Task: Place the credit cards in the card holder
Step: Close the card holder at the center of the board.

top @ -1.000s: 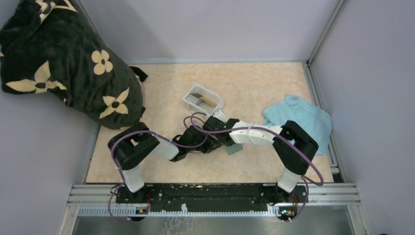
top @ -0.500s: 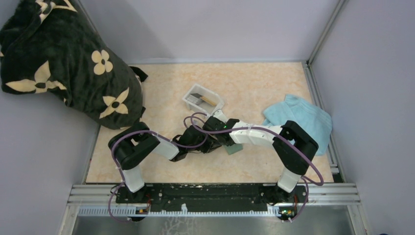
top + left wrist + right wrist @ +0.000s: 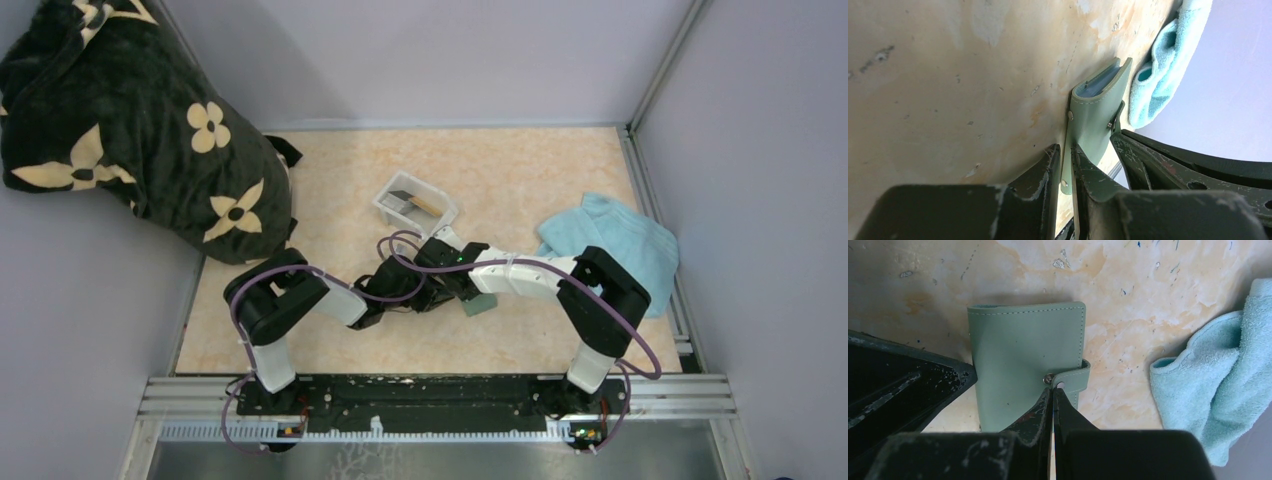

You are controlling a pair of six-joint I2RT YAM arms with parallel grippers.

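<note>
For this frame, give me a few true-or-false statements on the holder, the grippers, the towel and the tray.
1. The holder is closed. True.
2. The left gripper clamps one edge of the holder. True.
3. The right gripper is wide open. False: it is shut, with its tips at the holder's strap.
4. The towel lies in the tray. False: it lies on the table, well right of the tray.
5. Cards are in the tray. True.
</note>
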